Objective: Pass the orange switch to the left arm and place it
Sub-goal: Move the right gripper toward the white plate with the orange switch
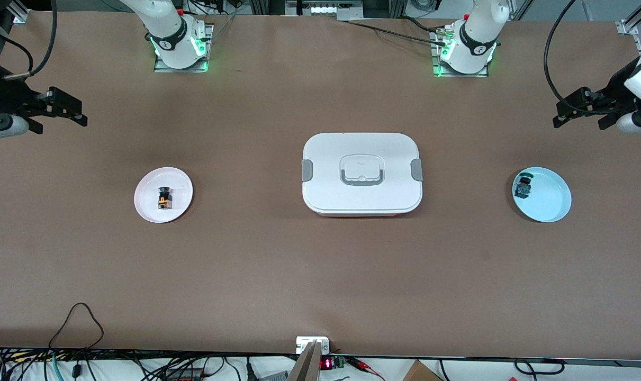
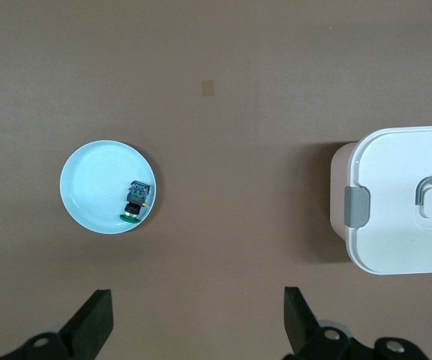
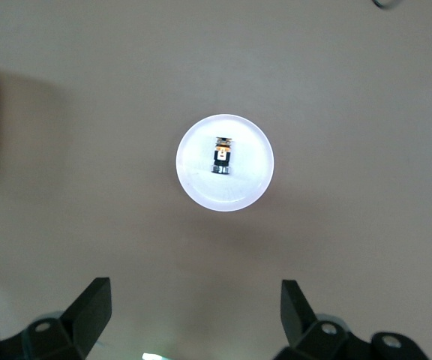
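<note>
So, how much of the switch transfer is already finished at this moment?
Nothing looks done: the orange switch lies on the white plate at the right arm's end. Nothing is in hand: the right pincer and left pincer are open and empty above the table ends. Left: pick it up, hand over, clear the box and place it.

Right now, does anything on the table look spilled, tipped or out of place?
Nothing stands out. The orange switch lies on its white plate, the green switch on the blue plate, and the box sits closed between them.
</note>
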